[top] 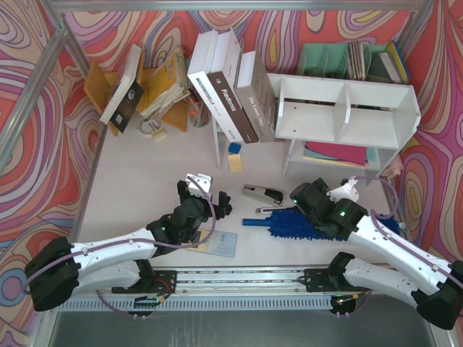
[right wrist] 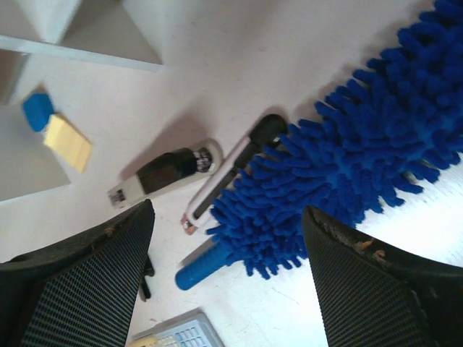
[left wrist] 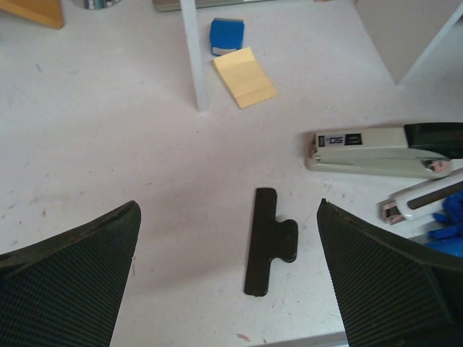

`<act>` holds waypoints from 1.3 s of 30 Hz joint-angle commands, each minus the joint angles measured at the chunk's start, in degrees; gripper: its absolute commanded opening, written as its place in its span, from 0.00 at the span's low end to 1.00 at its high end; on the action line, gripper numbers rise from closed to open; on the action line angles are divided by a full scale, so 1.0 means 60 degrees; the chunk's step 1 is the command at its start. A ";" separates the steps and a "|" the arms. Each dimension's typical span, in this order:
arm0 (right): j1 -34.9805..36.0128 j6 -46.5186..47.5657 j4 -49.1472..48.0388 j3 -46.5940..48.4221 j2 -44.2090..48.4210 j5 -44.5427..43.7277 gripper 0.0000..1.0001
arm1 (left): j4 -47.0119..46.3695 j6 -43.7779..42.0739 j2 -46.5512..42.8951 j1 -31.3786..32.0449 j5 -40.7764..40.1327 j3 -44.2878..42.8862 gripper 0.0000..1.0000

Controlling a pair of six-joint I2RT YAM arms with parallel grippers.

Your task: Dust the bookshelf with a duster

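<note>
duster (top: 289,225): flat on table (top: 145,173), lower centre-right, beside stapler (top: 262,194)
bookshelf (top: 347,108): upper right, well apart
right gripper (right wrist: 228,210): jaws spread over duster head, empty
left gripper (left wrist: 228,210): jaws spread, empty, over black clip (left wrist: 269,242)

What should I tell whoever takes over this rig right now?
Left gripper: open, empty, above a flat black plastic clip.
Right gripper: open, poised over the head of the long fluffy bright-blue microfibre duster, which lies on the white table beside a grey-and-black stapler.
The wide white two-tier bookshelf stands at the back right.
Done: nothing yet.
Left: grasp the duster, lift it, wipe the shelf.
</note>
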State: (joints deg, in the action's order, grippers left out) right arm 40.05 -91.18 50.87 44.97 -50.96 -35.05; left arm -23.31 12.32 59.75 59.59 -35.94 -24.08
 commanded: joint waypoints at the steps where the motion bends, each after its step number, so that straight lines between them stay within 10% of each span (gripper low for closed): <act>1: -0.0054 -0.1382 0.0752 -0.0422 -0.0224 0.0097 0.75 | 0.0404 0.0082 -0.0193 -0.0059 -0.0611 0.0249 0.98; 16: -0.0111 -0.4924 0.2412 -0.0676 -0.2001 -0.0195 0.77 | -0.0065 -0.0102 -0.0625 -0.0088 -0.0999 0.0627 0.98; 39: -0.2526 -0.3411 -0.0353 -0.1627 -0.2841 0.0888 0.78 | -0.0266 -0.0163 -0.0228 -0.0118 -0.1064 0.0541 0.98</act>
State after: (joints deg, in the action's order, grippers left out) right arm 25.74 -112.62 48.47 34.50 -65.71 -30.04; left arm -22.87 11.92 57.89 59.18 -40.99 -21.23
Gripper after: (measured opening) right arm 0.778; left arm 0.984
